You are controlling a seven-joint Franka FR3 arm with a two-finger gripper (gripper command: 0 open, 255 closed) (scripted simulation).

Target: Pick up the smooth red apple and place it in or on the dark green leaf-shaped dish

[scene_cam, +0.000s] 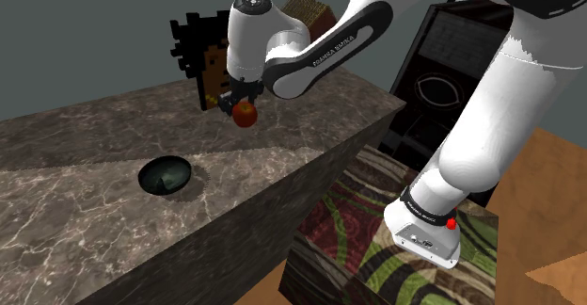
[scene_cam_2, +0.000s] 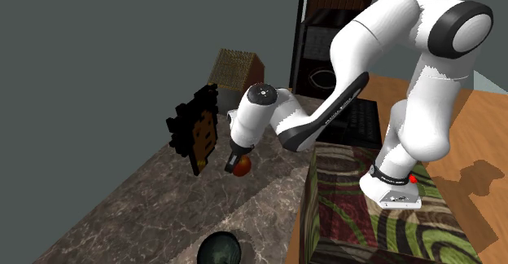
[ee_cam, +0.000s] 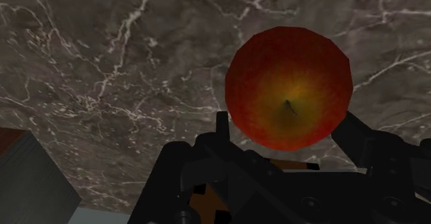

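1. Since the apple [ee_cam: 289, 88] has to travel to the dish [scene_cam: 166, 175], my gripper [ee_cam: 286, 129] is clenched on it, one finger against each side and its stalk pit turned toward my wrist camera.
2. Held that way, the apple sits well apart from the dish, up and to the right of it in the shoulder view.
3. Beneath the apple runs the same marbled counter [scene_cam: 85, 209] that bears the dish. I judge the fruit lifted off the stone, but I cannot tell by how much.
4. The dish is dark and hollow and lies open side up, ready to take a drop from above.
5. Beyond the dish, past the apple, a dark pixelled figure [scene_cam: 202, 58] stands at the counter's back.
6. The wrist view gives me the clasp and the apple's yellow heart. For the dish and the line toward it, I lean on the shoulder view and the second exterior view.
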